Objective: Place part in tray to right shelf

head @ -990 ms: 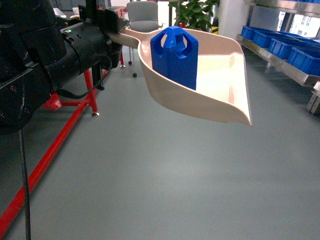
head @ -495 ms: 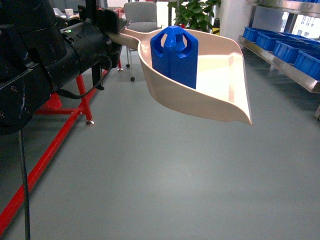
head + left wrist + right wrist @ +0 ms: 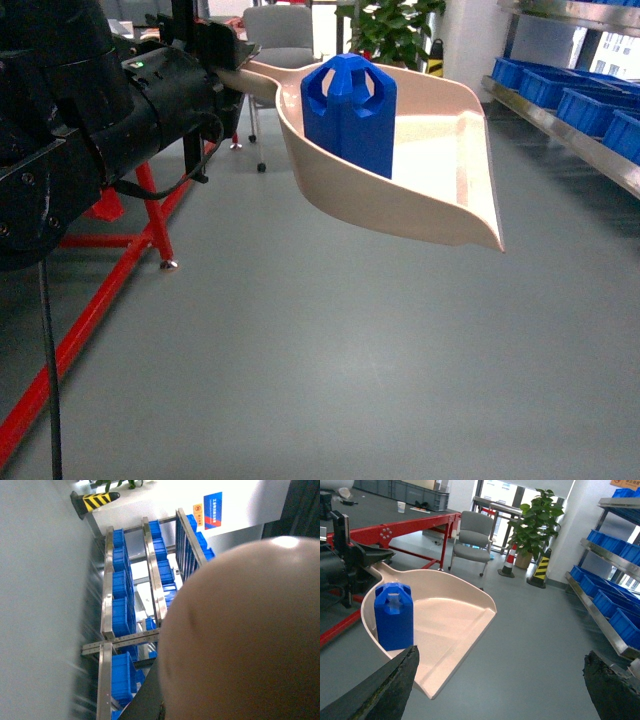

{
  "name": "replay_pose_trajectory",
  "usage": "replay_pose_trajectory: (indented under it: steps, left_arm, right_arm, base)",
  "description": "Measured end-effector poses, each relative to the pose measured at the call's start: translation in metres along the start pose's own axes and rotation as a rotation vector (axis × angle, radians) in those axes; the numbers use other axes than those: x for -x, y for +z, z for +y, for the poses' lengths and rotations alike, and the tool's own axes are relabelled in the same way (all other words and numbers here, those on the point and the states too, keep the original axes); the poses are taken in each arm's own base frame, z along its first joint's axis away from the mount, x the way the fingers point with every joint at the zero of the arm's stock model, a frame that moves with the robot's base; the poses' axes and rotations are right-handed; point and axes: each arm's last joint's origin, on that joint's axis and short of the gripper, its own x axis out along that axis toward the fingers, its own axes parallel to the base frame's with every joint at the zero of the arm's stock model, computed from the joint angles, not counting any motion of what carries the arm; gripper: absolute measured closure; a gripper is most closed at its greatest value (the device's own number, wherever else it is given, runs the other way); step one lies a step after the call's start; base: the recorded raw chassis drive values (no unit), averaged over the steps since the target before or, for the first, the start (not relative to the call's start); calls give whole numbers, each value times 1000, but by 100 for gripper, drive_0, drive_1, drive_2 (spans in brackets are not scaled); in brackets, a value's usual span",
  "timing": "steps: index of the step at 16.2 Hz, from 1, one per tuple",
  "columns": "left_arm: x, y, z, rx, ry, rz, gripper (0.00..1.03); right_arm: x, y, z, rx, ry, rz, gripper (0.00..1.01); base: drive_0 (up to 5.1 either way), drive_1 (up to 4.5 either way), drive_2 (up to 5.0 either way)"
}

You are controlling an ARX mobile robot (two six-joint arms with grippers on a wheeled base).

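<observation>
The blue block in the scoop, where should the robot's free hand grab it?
Probably from above, jaws across the flat sides of the part just below its notched top. It stands upright against the tray's raised back wall, so the open front lip side leaves the most room.

grey floor (image 3: 330,360) | grey chair (image 3: 471,537) | potted plant (image 3: 534,520)

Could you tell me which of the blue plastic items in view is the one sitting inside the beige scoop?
It is the small blue part, standing upright in the tray; the other blue items are crates on the shelf.
</observation>
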Motion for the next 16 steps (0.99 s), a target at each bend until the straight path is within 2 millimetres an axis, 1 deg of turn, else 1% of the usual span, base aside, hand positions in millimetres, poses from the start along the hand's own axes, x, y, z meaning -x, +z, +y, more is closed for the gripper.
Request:
replay_pose_trajectory:
  steps: [16]
  left_arm:
    - [0, 0, 0, 0, 1, 2, 90]
  right_arm:
    - [0, 0, 0, 0, 1, -1, 3]
  base:
    - [-3, 420, -426]
